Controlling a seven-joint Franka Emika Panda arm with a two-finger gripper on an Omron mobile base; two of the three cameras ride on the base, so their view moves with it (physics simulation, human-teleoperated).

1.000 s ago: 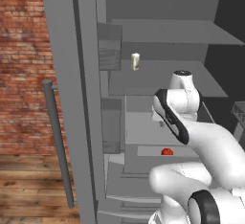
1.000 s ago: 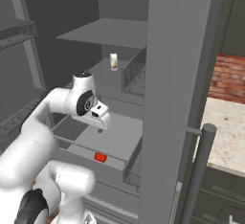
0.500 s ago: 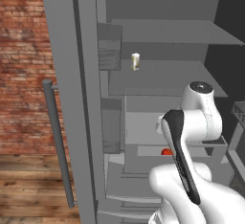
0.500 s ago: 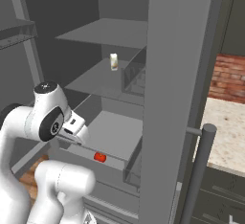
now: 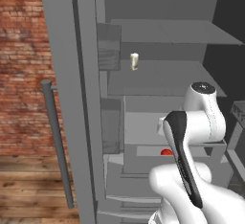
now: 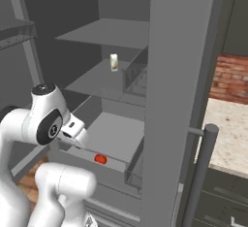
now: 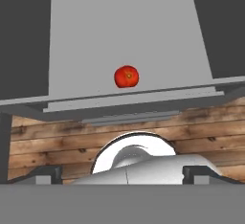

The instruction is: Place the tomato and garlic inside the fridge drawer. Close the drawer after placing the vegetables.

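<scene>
Tomato in the drawer, garlic not yet

Left base view: tomato (image 5: pixel 166 152) lies in the open fridge drawer (image 5: pixel 143 150).
Right base view: tomato near the drawer's front wall; claw (image 6: pixel 80 135), I cannot tell if spread.
Hand view: two fingertips (image 7: pixel 46 173) wide apart, empty; garlic and closing remain.

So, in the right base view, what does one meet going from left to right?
White robot arm → tomato → cream carton → fridge door → door handle → brick wall.
</scene>
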